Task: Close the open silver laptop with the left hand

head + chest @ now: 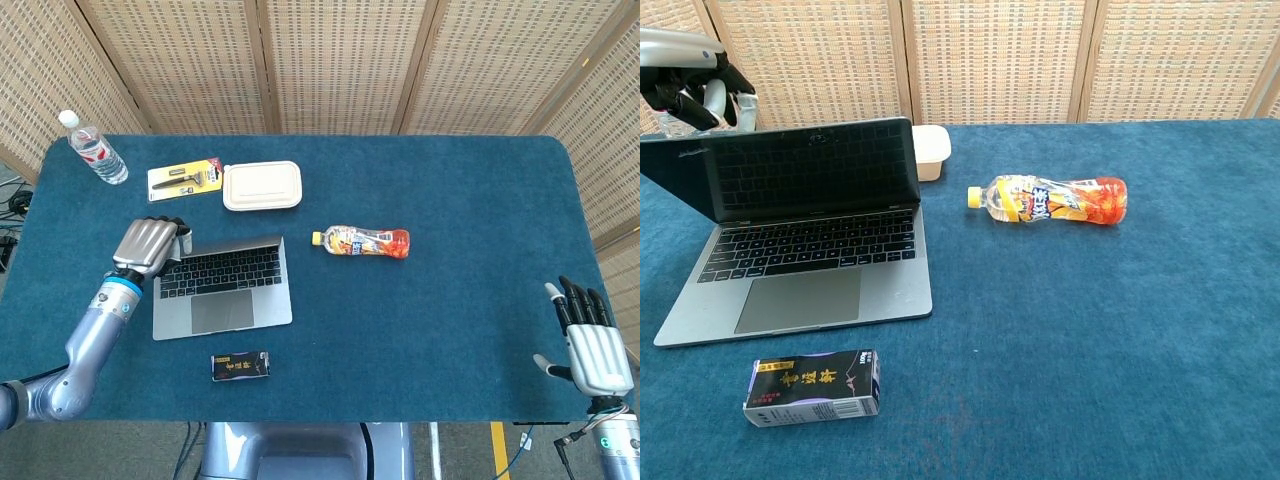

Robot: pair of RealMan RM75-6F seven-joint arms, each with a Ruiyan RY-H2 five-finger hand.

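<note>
The silver laptop [222,292] [810,255] lies at the table's left, its dark screen tilted well forward over the keyboard. My left hand [149,246] [690,85] sits at the lid's upper left corner, fingers curled over the top edge and pressing on it from behind. At the table's front right edge my right hand [590,345] stays with fingers straight and apart, holding nothing; the chest view does not show it.
An orange drink bottle [362,241] [1050,199] lies right of the laptop. A small dark box [240,366] [812,387] sits in front of it. Behind are a beige lunch box [262,185], a packaged razor [185,178] and a water bottle [95,149].
</note>
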